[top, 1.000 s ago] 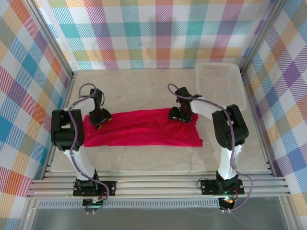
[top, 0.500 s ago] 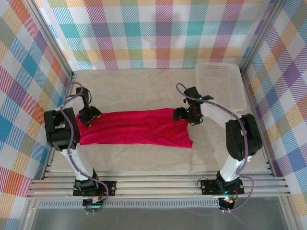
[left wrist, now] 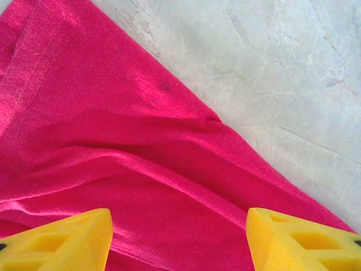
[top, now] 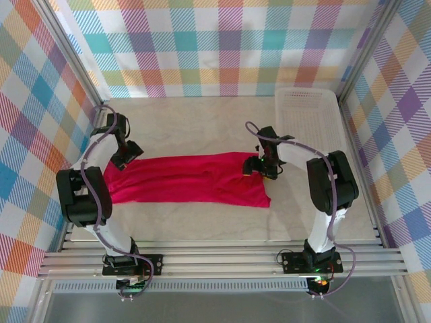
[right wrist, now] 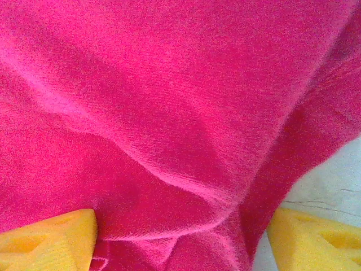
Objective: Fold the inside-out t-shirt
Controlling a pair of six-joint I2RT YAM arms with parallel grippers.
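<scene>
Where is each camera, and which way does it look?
Top external: above and behind the arms, looking down at the table, t-shirt, left gripper and right gripper.
Left wrist: on the left arm, looking down at the t-shirt's edge and bare table; yellow fingertips show.
Right wrist: on the right arm, close over t-shirt cloth; yellow fingertips show.
Shared: all see the t-shirt.

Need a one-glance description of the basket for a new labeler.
Start at the pale marbled table inside the plaid-walled enclosure and go to its far right corner. The basket sits there, beyond the right end of the red t-shirt. It is the one white, rectangular, mesh-sided container; the cloth is flat and red.
</scene>
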